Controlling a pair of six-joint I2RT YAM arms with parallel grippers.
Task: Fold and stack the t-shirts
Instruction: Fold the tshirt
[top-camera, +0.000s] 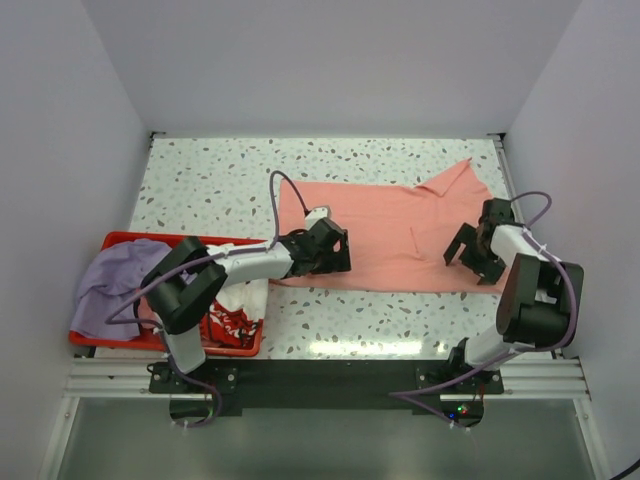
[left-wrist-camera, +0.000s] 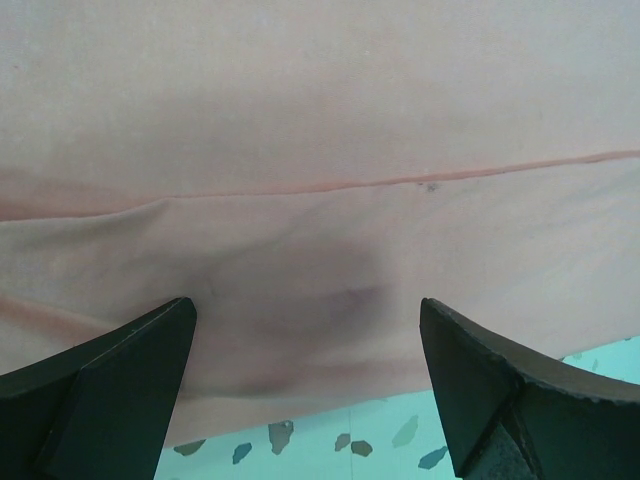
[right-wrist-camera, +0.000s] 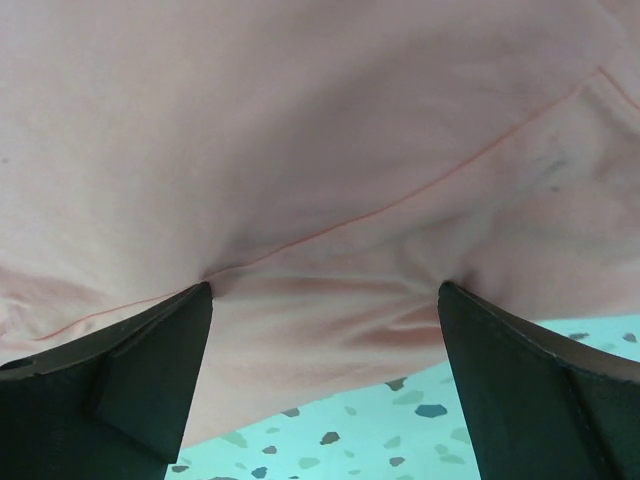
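Cloth fills the red plastic crate (top-camera: 130, 237) at the left near edge of the table: a lavender-purple t-shirt (top-camera: 112, 285) spills over its left rim, and a white t-shirt with red print (top-camera: 238, 312) is bunched at its right end. The salmon-pink t-shirt (top-camera: 395, 240) lies spread flat across the middle and right of the speckled terrazzo table (top-camera: 210, 170), one sleeve pointing toward the far right corner. The left gripper (left-wrist-camera: 305, 310) hangs over the shirt's near left edge, jaws spread wide and gripping nothing. The right gripper (right-wrist-camera: 325, 290) is spread wide too, its fingertips pressed into the cloth by the near right edge, where the fabric puckers. Plain pale walls (top-camera: 330, 60) enclose the table on three sides.
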